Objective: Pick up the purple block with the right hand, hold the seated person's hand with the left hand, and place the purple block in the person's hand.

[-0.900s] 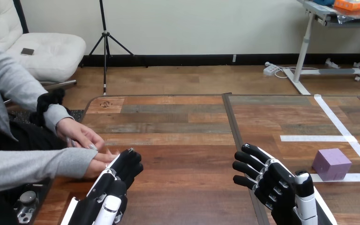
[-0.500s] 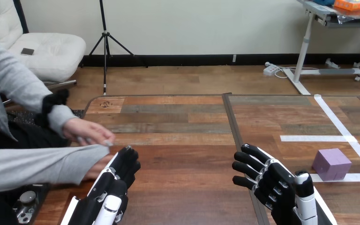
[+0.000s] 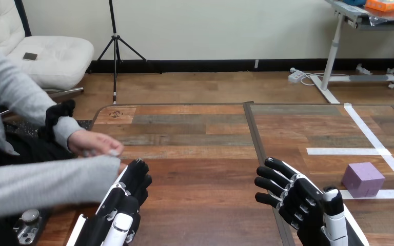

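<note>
Your purple block [image 3: 362, 179] sits on the counter [image 3: 205, 169] at far right, tucked into the corner of the white tape [image 3: 346, 151] lines, with nothing touching it. Your right robot hand [image 3: 295, 197] is just left of it and clearly apart, fingers spread and loosely bent, holding nothing. Over on the left, your left robot hand [image 3: 125, 192] reaches forward with its fingers nearly straight and close together, gripping nothing. A grey sleeve [image 3: 46, 184] comes in from the view's left edge, and its cuff end lies right against those fingers; you can't tell whether a hand inside touches them. The person's hand [image 3: 93, 143] shows just beyond that sleeve, near your left fingertips but apart from them
</note>
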